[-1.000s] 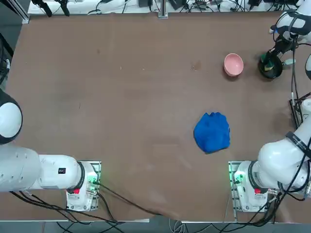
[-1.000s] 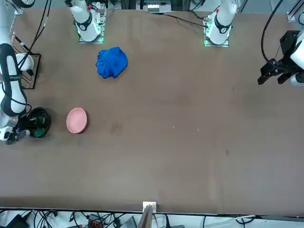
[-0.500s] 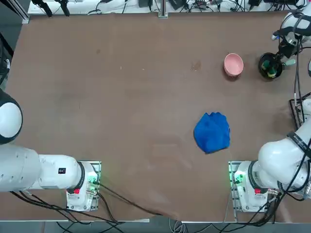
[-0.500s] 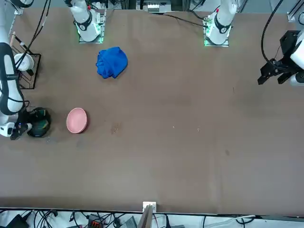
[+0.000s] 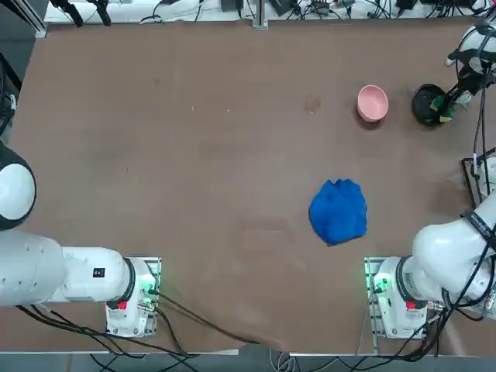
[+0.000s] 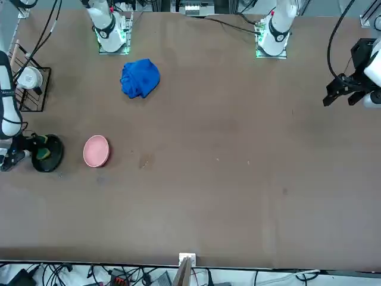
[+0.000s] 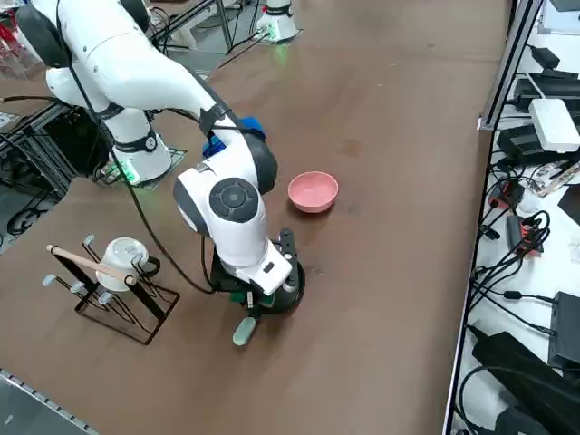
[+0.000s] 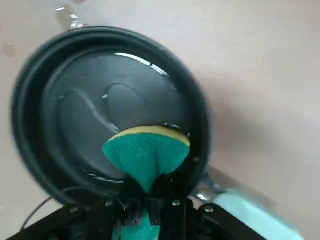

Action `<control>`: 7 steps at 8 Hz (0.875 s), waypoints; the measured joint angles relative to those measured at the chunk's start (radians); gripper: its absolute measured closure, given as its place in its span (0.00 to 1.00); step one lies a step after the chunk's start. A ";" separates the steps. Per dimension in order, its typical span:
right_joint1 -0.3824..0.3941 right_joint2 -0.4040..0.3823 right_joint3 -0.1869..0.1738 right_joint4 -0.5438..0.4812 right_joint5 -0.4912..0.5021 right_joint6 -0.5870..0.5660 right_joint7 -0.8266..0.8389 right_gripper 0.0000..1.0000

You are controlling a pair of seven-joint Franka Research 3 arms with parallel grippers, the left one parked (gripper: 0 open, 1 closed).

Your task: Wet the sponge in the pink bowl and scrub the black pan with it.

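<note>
The black pan [image 8: 110,100] fills the right wrist view, its inside wet and glossy, its light-grey handle [image 8: 250,215] close to the fingers. My right gripper [image 8: 147,200] is shut on the sponge [image 8: 146,150], green with a yellow layer, pinched and pressed onto the pan floor near the rim. From overhead the pan [image 5: 426,103] sits at the far right of the table with the sponge [image 5: 439,105] at its right edge. The pink bowl [image 5: 373,103] stands just left of the pan. From the side my arm hides most of the pan [image 7: 290,292].
A crumpled blue cloth [image 5: 339,211] lies nearer the robot, left of the right arm's base. A wire rack [image 7: 109,281] with a white cup stands by the table's right edge, close to the pan. The pan handle [image 7: 244,331] points toward that edge.
My right gripper has dragged the sponge across the pan from its middle to the rim on the handle side. Pan and bowl have stayed in place.
</note>
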 joint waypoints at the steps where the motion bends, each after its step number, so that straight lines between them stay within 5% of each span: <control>1: 0.000 0.006 0.004 0.000 0.000 0.023 0.009 0.92; 4: 0.030 0.011 0.025 0.007 -0.002 0.087 0.117 0.92; 7: 0.115 0.004 0.042 0.023 -0.002 -0.026 0.244 0.92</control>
